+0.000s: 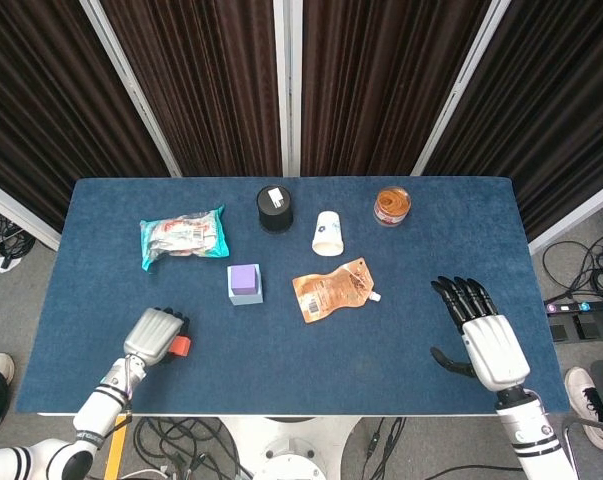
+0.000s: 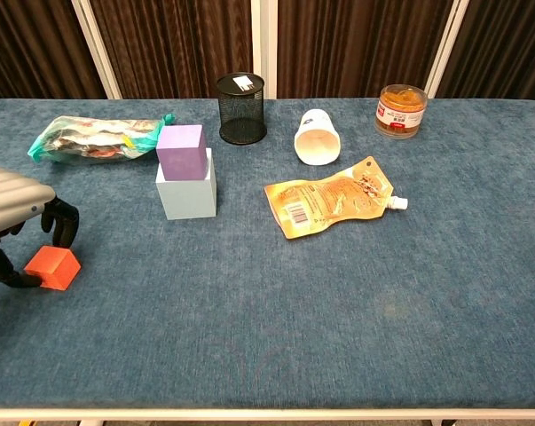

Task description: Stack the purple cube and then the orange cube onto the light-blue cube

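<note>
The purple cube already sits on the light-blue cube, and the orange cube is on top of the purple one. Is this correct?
Partly. The purple cube does sit on the light-blue cube, but the chest view shows the orange cube on the table, with the left hand closing around it.

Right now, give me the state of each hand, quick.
Left hand: fingers around the orange cube on the table; a firm grip cannot be told.
Right hand: open, fingers spread, holding nothing.
</note>
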You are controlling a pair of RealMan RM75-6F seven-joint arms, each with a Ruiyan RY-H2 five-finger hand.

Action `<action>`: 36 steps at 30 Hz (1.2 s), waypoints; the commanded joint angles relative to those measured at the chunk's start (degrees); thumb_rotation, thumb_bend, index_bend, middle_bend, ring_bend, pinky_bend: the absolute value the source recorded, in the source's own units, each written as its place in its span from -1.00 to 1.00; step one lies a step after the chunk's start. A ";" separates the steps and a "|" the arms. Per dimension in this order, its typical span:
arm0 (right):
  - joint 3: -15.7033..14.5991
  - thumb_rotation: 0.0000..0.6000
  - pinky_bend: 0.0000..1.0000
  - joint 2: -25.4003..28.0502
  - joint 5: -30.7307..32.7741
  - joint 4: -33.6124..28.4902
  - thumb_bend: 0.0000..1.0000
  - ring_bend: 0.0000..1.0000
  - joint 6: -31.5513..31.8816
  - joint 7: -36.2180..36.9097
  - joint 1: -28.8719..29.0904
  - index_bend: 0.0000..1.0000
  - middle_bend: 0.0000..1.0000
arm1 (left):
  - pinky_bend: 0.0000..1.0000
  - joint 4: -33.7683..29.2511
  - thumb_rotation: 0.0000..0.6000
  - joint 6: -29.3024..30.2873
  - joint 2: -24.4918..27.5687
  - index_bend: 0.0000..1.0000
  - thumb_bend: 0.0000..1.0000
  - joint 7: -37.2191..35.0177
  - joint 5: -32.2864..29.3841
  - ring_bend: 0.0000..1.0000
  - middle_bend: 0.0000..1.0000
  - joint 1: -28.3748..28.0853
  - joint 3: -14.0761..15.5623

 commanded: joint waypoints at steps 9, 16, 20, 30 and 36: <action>0.09 1.00 -1.00 0.09 -0.02 0.30 -0.75 -1.00 -0.04 0.48 -0.14 -1.00 -0.86 | 0.12 -3.03 1.00 1.83 1.52 0.22 -0.47 1.22 -1.06 -0.08 0.24 0.65 -1.68; -0.07 1.00 -1.00 0.23 -0.26 0.58 -0.75 -1.00 -0.10 1.06 -0.29 -1.00 -0.86 | 0.11 -11.21 1.00 2.90 10.22 0.22 -0.47 2.03 -10.20 -0.08 0.24 -0.60 -8.50; -0.12 1.00 -1.00 0.19 -0.68 0.58 -0.75 -1.00 -0.05 1.03 -0.32 -1.00 -0.86 | 0.11 -14.60 1.00 1.25 16.44 0.22 -0.47 3.94 -16.96 -0.08 0.24 -3.56 -13.01; 0.23 1.00 -1.00 -0.29 0.08 0.55 -0.75 -1.00 -0.78 -0.03 0.01 -1.00 -0.86 | 0.10 -18.91 1.00 -3.75 20.41 0.20 -0.47 8.01 -30.39 -0.08 0.23 -13.04 -18.64; 0.41 1.00 -1.00 -0.42 0.58 0.61 -0.75 -1.00 -1.10 -0.34 0.15 -1.00 -0.86 | 0.10 -16.81 1.00 -5.30 15.85 0.19 -0.47 10.36 -36.71 -0.08 0.22 -19.87 -19.37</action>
